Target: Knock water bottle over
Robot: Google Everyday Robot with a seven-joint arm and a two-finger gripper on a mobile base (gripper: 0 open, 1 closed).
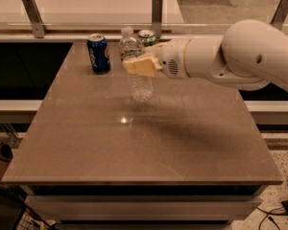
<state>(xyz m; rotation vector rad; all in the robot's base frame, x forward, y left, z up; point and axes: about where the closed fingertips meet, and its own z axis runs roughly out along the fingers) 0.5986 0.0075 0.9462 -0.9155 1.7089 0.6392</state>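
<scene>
The claw (138, 64) overlaps the middle of the tilted water bottle (142, 87).

One camera looks down on the table (134, 147) from a high spot beyond its near edge, facing across the top toward the far edge and the railing (157, 8) behind it. It stands near enough that the whole tabletop fills most of the view. The gripper (138, 65) hangs over the table's far half, its arm (249, 51) entering from the table's right side.
</scene>
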